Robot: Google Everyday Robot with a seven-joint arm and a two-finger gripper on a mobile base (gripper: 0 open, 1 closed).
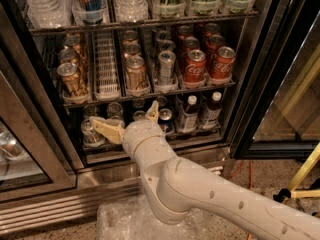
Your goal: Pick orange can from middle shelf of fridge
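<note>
The fridge (252, 79) stands open. On its middle shelf (105, 66), orange cans fill the left lane (73, 79) and a centre lane (135, 73). A slim silver can (166, 67) and red Coca-Cola cans (194, 66) stand to their right. My gripper (124, 113) is open and empty. It is below the middle shelf's front edge, in front of the lower rack. One finger (106, 129) points left and the other (152, 112) points up. It touches no can.
One white lane between the orange cans holds nothing. The lower rack holds small cans (91, 132) and dark bottles (187, 115). The upper shelf (150, 20) carries water bottles and green cans. A slatted grille (50, 214) runs along the base, and a yellow stand (305, 176) is at right.
</note>
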